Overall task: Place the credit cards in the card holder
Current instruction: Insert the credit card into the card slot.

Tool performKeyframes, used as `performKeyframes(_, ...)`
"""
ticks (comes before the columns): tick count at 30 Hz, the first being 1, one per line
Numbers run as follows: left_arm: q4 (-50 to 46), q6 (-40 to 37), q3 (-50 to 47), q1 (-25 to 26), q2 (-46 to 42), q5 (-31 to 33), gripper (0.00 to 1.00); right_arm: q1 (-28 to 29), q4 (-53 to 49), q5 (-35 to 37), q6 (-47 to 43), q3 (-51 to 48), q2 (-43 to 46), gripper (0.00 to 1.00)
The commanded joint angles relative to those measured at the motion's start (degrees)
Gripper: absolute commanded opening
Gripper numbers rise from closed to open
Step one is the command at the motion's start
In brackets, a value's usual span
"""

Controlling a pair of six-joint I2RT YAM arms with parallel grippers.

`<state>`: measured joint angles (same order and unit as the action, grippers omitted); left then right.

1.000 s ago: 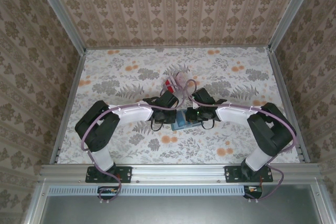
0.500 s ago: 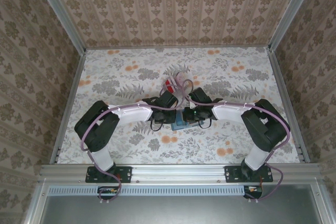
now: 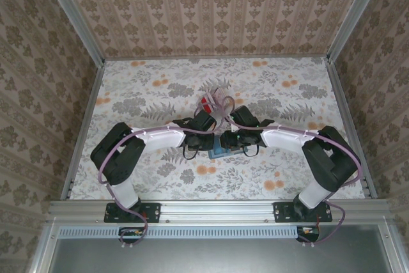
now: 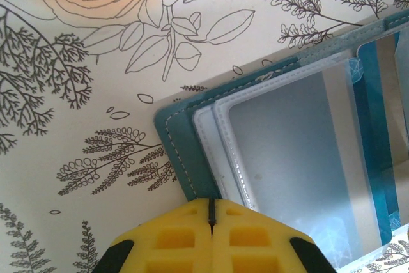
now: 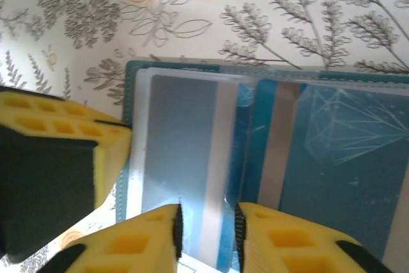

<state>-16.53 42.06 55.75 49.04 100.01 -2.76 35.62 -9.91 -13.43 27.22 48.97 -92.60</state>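
Observation:
The card holder [image 3: 225, 152] lies open on the flowered table between the two arms, teal with clear sleeves [image 4: 185, 151]. In its left sleeve sits a grey card with a pale stripe [image 5: 176, 139], and a teal patterned card [image 5: 339, 158] lies on its right half. My left gripper [image 4: 211, 204] is shut, with its tips pressed on the holder's edge; its fingers [image 5: 64, 132] show in the right wrist view. Just above the grey card's near edge, my right gripper [image 5: 206, 225] stands slightly open with nothing between its pads. Red and white credit cards [image 3: 208, 103] lie farther back.
The flowered table [image 3: 153, 94] is walled by patterned panels on three sides, with a metal rail [image 3: 217, 209] along the near edge. A pale clear thing [image 3: 223, 101] lies beside the red and white cards, behind both grippers.
The right gripper's jaws have parted over the grey card. The right arm leaned left and came back. The left gripper has stayed shut on the holder's edge.

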Motion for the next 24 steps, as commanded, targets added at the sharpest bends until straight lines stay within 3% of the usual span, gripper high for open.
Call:
performKeyframes(1,-0.57,0.22,-1.56,-0.78,3.13,0.72,0.00,1.03,-0.15,1.43,-2.53,-0.79,1.09,0.35)
performKeyframes(6,0.71,1.42,-3.36,-1.17,2.21,0.71,0.00,2.56,1.48,1.38,-3.72,-1.53,0.86,0.42)
performKeyframes(17,8.91,4.49,-11.54,-2.93,-6.59,1.03,0.00,6.61,0.51,7.30,-6.78,1.32,-0.99,0.44)
performKeyframes(24,19.91,7.92,-18.45,-4.61,-9.86,-3.03,0.10,8.92,-4.38,14.26,-7.68,5.61,-3.13,0.45)
